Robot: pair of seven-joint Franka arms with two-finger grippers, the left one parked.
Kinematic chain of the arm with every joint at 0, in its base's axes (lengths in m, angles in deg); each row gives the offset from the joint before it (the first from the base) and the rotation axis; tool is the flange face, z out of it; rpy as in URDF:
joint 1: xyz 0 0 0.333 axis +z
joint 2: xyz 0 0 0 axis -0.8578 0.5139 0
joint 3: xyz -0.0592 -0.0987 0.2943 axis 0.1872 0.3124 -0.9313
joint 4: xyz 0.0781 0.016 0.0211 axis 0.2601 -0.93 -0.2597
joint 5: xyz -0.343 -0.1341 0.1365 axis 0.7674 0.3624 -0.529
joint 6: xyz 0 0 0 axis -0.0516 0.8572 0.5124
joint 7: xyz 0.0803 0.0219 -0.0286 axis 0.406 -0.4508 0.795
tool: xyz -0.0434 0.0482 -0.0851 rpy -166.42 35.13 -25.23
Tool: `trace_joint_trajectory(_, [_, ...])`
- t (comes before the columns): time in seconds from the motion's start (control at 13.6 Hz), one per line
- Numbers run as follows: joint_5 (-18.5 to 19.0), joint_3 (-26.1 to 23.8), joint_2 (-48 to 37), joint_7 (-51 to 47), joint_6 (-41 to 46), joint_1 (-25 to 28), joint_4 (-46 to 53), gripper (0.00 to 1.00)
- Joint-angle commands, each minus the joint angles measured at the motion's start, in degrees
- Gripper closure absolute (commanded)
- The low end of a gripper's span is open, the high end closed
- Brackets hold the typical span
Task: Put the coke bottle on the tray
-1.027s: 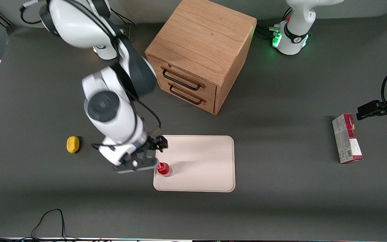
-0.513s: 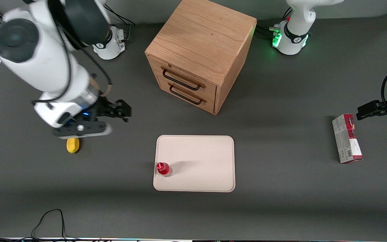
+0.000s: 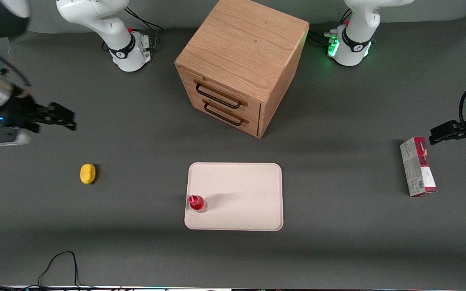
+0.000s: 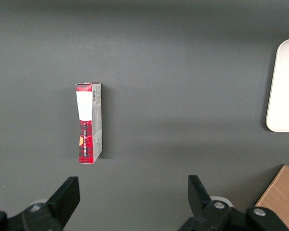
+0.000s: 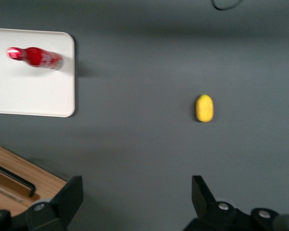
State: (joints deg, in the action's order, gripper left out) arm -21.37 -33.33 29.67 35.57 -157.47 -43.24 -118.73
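Note:
The coke bottle [image 3: 197,203] [image 5: 35,57], slim and red with a red cap, stands upright on the cream-white tray [image 3: 241,190] [image 5: 29,96], in the tray's corner nearest the front camera on the working arm's side. My gripper [image 3: 65,117] [image 5: 135,192] hangs open and empty high over the table at the working arm's end, well away from the tray and farther from the front camera than the yellow object.
A yellow lemon-like object [image 3: 87,173] [image 5: 204,108] lies on the dark table between my gripper and the tray. A wooden two-drawer cabinet [image 3: 241,64] stands farther from the front camera than the tray. A red-and-grey carton [image 3: 418,166] [image 4: 89,122] lies toward the parked arm's end.
My gripper has left the bottle standing on the tray, risen and swung away toward the working arm's end of the table. The bottle has not moved.

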Motion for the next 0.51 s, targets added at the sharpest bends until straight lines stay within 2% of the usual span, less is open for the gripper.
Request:
trace_joint_trajectory(0.0, [-1.38, -3.87, -7.14, 3.34, -4.96, -7.00, -10.41, 0.00])
trace_joint_trajectory(0.15, [-1.29, -7.31, -8.22, 4.58, -5.50, -12.12, -12.37, 0.00])
trace_joint_trajectory(0.44, [-0.41, -7.32, -6.99, 4.76, -5.59, -13.90, -11.85, 0.00])
